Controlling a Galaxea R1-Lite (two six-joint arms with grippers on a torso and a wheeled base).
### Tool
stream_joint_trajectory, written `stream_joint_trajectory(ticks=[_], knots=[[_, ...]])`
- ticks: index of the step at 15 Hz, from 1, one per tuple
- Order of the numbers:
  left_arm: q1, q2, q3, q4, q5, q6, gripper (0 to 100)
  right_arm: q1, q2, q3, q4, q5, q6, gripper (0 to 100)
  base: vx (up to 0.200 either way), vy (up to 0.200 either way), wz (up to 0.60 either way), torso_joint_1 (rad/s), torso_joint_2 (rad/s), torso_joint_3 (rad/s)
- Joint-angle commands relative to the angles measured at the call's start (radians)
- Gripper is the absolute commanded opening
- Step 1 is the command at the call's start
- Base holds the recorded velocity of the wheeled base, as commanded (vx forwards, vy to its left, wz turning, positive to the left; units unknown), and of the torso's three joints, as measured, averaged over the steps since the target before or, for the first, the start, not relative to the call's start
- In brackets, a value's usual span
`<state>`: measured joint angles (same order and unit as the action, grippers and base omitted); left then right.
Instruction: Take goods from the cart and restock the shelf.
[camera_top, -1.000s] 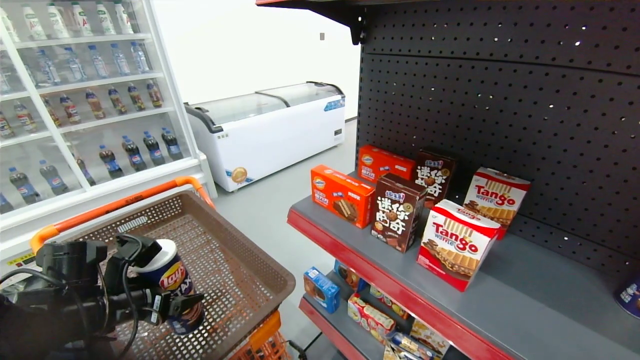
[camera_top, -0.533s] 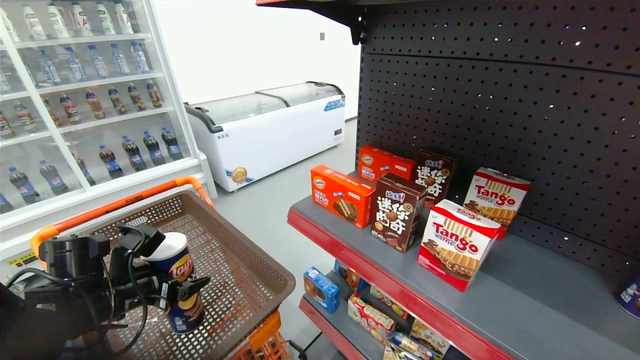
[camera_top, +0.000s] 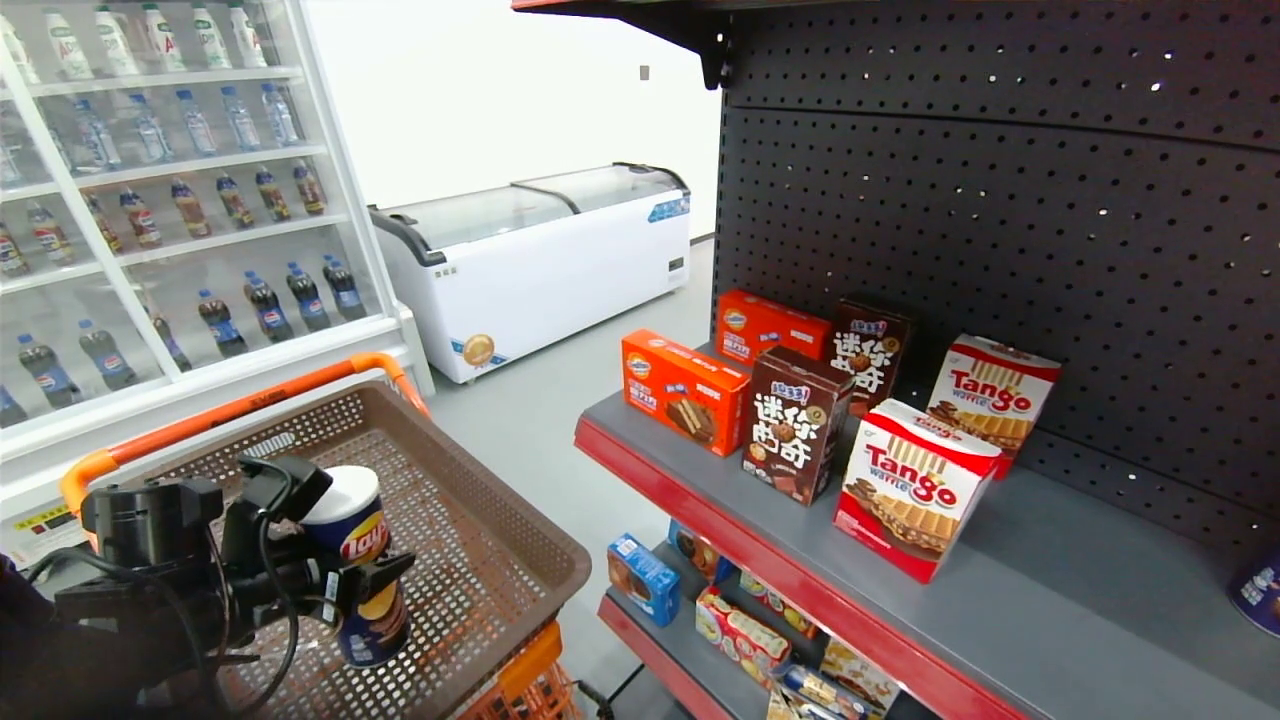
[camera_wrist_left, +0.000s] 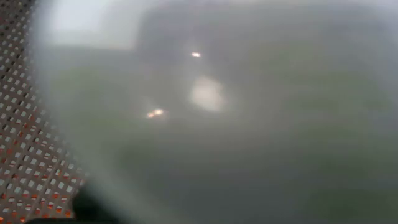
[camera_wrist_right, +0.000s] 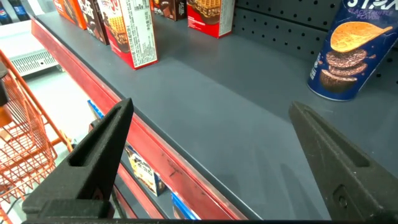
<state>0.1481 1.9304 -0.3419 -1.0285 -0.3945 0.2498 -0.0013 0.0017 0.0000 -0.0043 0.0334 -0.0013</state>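
Observation:
A blue chips can (camera_top: 372, 612) with a white lid stands in the brown cart basket (camera_top: 520, 545), with my left gripper (camera_top: 348, 535) shut around its middle. In the left wrist view the can is a grey blur right at the lens, with the basket mesh (camera_wrist_left: 25, 155) beside it. My right gripper (camera_wrist_right: 214, 168) stands open and holds nothing, low over the front of the grey shelf (camera_wrist_right: 217, 106). A second blue chips can (camera_wrist_right: 345, 53) stands on that shelf near the pegboard; its edge also shows in the head view (camera_top: 1260, 595).
Orange boxes (camera_top: 685, 390), brown boxes (camera_top: 795, 425) and red-and-white wafer boxes (camera_top: 915, 490) stand on the shelf's left part. The shelf's bare part (camera_top: 1080, 600) lies right of them. A lower shelf (camera_top: 700, 610) holds more goods. A drinks fridge (camera_top: 180, 200) stands behind the cart.
The top of the chips can has tipped a little to the right in the basket. The shelf goods have not moved.

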Motion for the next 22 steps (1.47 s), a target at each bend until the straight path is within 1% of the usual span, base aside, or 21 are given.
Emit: stream_joint_trajectory(ticks=[1,3,4,6,7,8,9,10,11,12,14,15,17,18,19,21,22], knots=[[-0.001,0.007,0.0,0.001,0.0,0.0,0,0.0,0.0,0.0,0.0,0.0,0.0,100,0.0,0.0,0.0,0.0,0.0,0.0],[-0.001,-0.001,0.006,0.013,0.011,-0.003,0,0.0,0.0,0.0,0.0,0.0,0.0,100,0.0,0.0,0.0,0.0,0.0,0.0],[-0.001,-0.025,0.008,0.015,0.019,0.0,0,-0.002,0.0,0.0,0.0,0.0,0.0,100,0.0,0.0,0.0,0.0,0.0,0.0],[-0.005,-0.099,-0.016,0.027,0.046,-0.009,0,-0.002,0.0,0.0,0.0,0.0,0.0,100,0.0,0.0,0.0,0.0,0.0,0.0],[-0.004,-0.153,-0.029,0.047,0.049,-0.024,0,0.0,0.0,0.0,0.0,0.0,0.0,100,0.0,0.0,0.0,0.0,0.0,0.0],[-0.001,-0.229,-0.04,0.093,0.057,-0.05,0,0.0,0.0,0.0,0.0,0.0,0.0,100,0.0,0.0,0.0,0.0,0.0,0.0],[-0.004,-0.278,-0.057,0.143,0.066,-0.061,0,0.0,0.0,0.0,0.0,0.0,0.0,100,0.0,0.0,0.0,0.0,0.0,0.0],[-0.007,-0.377,-0.081,0.24,0.068,-0.093,0,0.0,0.0,0.0,0.0,0.0,0.0,100,0.0,0.0,0.0,0.0,0.0,0.0],[-0.008,-0.456,-0.095,0.32,0.063,-0.113,0,0.0,0.0,0.0,0.0,0.0,0.0,100,0.0,0.0,0.0,0.0,0.0,0.0],[-0.007,-0.504,-0.106,0.375,0.065,-0.115,0,0.0,0.0,0.0,0.0,0.0,0.0,100,0.0,0.0,0.0,0.0,0.0,0.0],[-0.005,-0.705,-0.169,0.694,0.078,-0.118,0,0.0,0.0,0.0,0.0,0.0,0.0,100,0.0,0.0,0.0,0.0,0.0,0.0],[-0.01,-0.794,-0.163,0.769,0.078,-0.126,0,0.0,0.0,0.0,0.0,0.0,0.0,100,0.0,0.0,0.0,0.0,0.0,0.0],[-0.007,-0.926,-0.149,0.835,0.085,-0.153,0,0.0,0.0,0.0,0.0,0.0,0.0,100,0.0,0.0,0.0,0.0,0.0,0.0],[-0.008,-1.022,-0.117,0.855,0.082,-0.181,0,0.0,0.0,0.0,0.0,0.0,0.0,100,0.0,0.0,0.0,0.0,0.0,0.0],[-0.013,-1.094,-0.081,0.855,0.082,-0.181,0,0.0,0.0,0.0,0.0,0.0,0.0,100,0.0,0.0,0.0,0.0,0.0,0.0],[-0.002,-1.209,-0.025,0.854,0.089,-0.178,0,-0.002,0.0,0.0,0.0,0.0,0.0,100,0.0,0.0,0.0,0.0,0.0,0.0],[-0.005,-1.278,-0.016,0.855,0.095,-0.182,0,0.0,0.0,0.0,0.0,0.0,0.0,100,0.0,0.0,0.0,0.0,0.0,0.0]])
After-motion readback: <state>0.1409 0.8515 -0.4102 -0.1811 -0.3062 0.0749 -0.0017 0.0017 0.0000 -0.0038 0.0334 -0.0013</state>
